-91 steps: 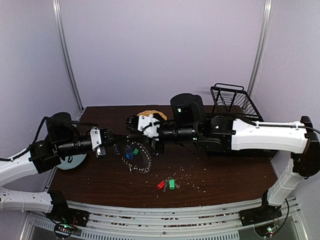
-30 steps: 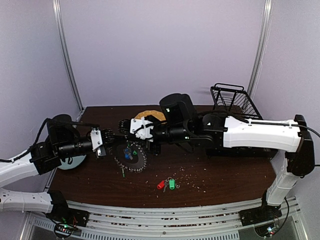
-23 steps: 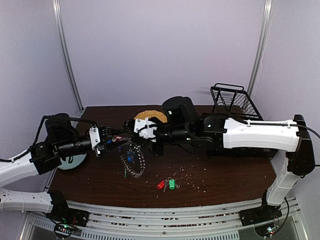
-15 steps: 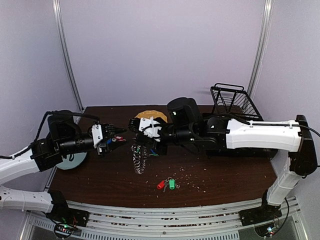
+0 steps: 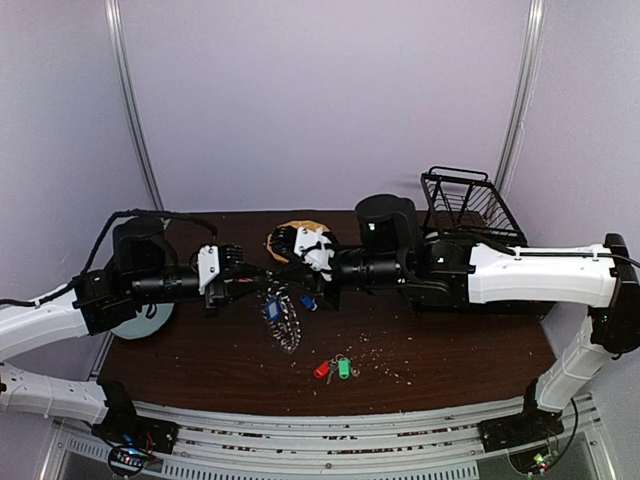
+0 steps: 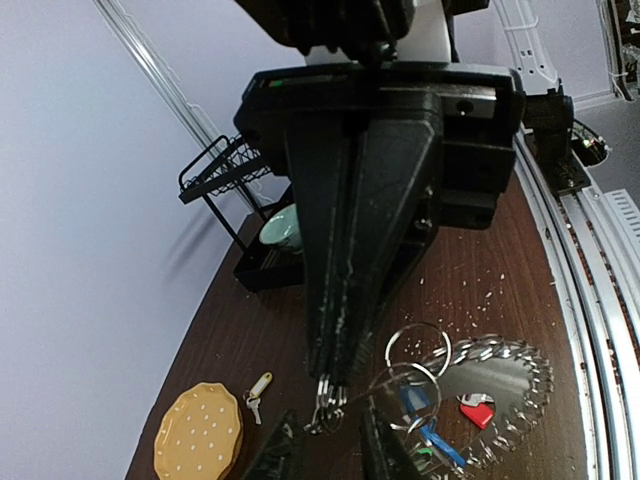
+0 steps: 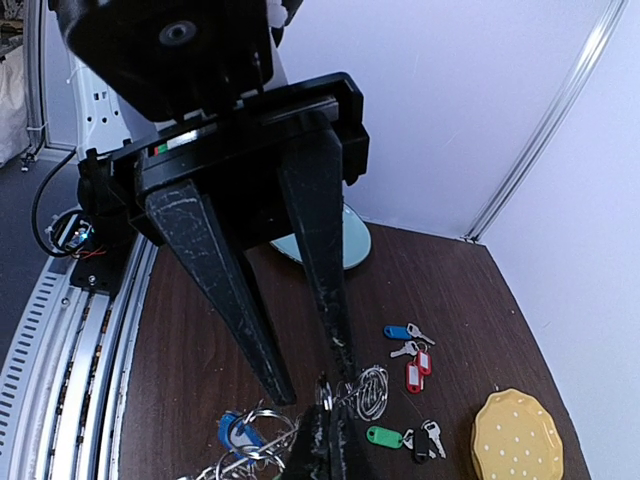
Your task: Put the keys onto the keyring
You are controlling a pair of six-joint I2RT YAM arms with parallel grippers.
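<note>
Silver keyring [image 5: 283, 318], fringed with keys, dangles over the dark counter [image 5: 450, 350], its wire pinched by the right pincer [image 7: 325, 420]. The left pincer [image 6: 330, 440] stands spread around that spot. Nearer the arms' bases, loose keys [image 5: 334, 368] tagged red and green lie apart.
</note>
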